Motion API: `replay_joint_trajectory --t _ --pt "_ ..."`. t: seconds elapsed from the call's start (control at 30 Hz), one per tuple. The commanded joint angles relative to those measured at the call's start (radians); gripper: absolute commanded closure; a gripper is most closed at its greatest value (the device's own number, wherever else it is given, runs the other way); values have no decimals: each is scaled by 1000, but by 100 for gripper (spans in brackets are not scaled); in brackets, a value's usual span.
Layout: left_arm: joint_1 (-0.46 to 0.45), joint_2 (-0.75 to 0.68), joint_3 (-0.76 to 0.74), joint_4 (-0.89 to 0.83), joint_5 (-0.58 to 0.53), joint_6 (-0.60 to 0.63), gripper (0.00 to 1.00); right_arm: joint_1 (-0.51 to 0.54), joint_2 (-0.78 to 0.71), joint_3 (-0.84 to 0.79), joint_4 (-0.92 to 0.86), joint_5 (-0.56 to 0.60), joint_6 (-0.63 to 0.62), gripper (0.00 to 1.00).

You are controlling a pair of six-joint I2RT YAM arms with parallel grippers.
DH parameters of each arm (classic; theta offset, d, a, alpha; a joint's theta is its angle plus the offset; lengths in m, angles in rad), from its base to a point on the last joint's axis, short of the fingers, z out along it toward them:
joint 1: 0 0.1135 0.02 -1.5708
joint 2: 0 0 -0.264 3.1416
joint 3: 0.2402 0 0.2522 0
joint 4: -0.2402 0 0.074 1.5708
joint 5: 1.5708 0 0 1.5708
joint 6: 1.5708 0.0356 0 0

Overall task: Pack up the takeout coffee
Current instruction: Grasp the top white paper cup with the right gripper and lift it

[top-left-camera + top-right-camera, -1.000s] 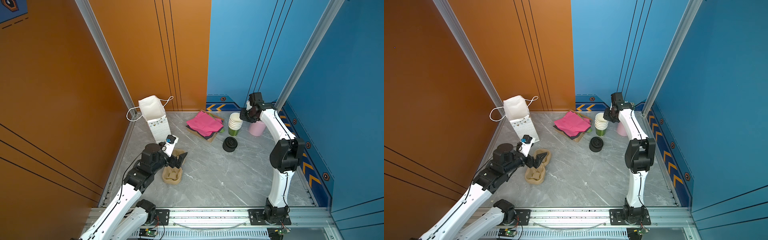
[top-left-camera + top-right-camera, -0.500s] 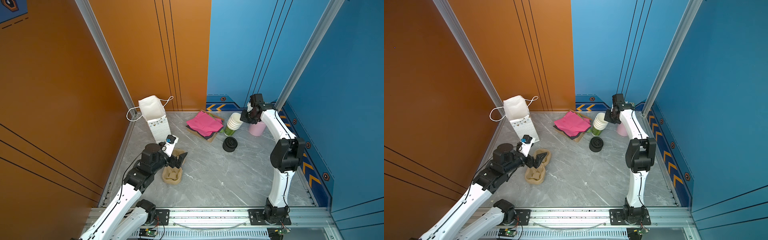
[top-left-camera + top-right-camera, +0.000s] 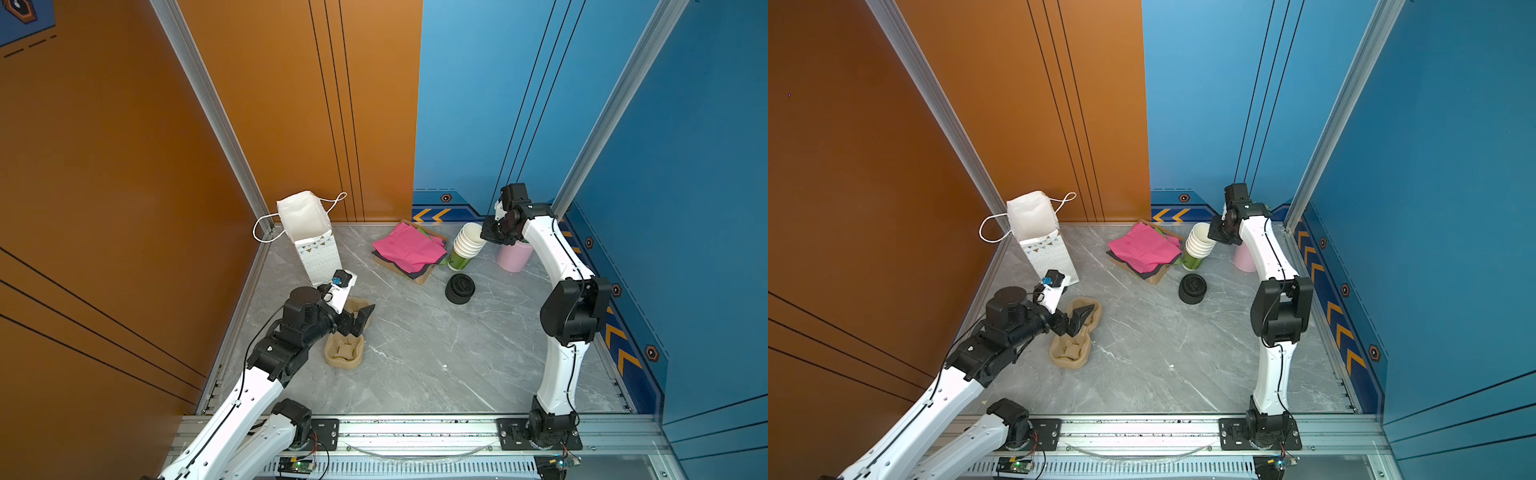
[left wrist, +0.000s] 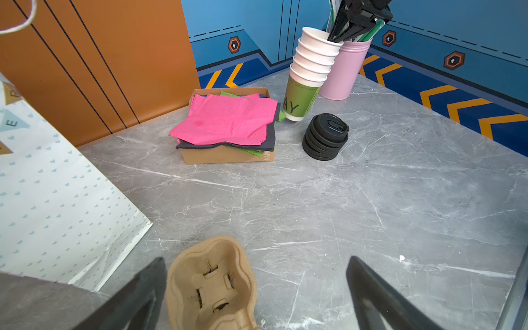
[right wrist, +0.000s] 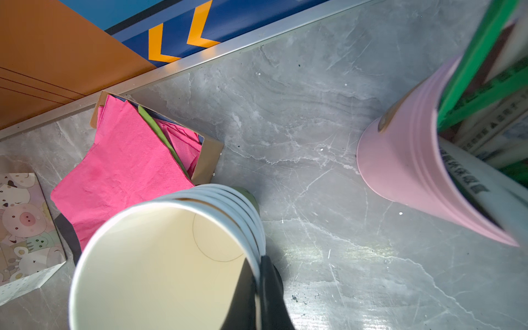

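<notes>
One cup stack (image 3: 467, 245) in right pincer (image 5: 258, 271)

Bright, even overhead light is shown in all views; shadows on the grey marbled bench (image 3: 415, 353) are soft and short. In the right wrist view a pale glare is seen on the bench, and the pink container (image 5: 405, 171) is blurred.
</notes>
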Motion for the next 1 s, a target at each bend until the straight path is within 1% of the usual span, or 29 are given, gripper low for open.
replay_joint_trajectory --t 0.0,0.1,0.13,0.17,0.37,0.47,0.57,0.67,0.87,0.9,0.97 --pt "-6 -5 -12 -10 -8 16 2 13 -6 49 -56 -3 -27 96" --pt "-5 -5 -12 -10 -8 14 2 18 0 63 -72 0 -40 93" --pt "-6 -5 -12 -10 -9 15 2 19 0 66 -77 0 -42 93" --pt "-6 -6 -13 -10 -10 15 2 21 31 72 -83 -1 -46 93" --pt "-6 -4 -12 -10 -11 15 2 26 58 84 -102 2 -57 93" --pt "-6 -2 -14 -10 -12 15 2 30 64 88 -106 4 -62 90" --pt "-6 -1 -13 -11 -13 15 2 35 71 99 -116 8 -69 90" --pt "-7 -1 -13 -10 -14 15 2 39 75 111 -125 12 -75 84" --pt "-7 -1 -13 -11 -14 13 2 49 69 122 -131 28 -85 84" --pt "-6 -1 -13 -10 -14 13 2 52 72 123 -131 30 -87 85" --pt "-6 -1 -13 -11 -14 13 2 53 78 126 -136 23 -90 90"
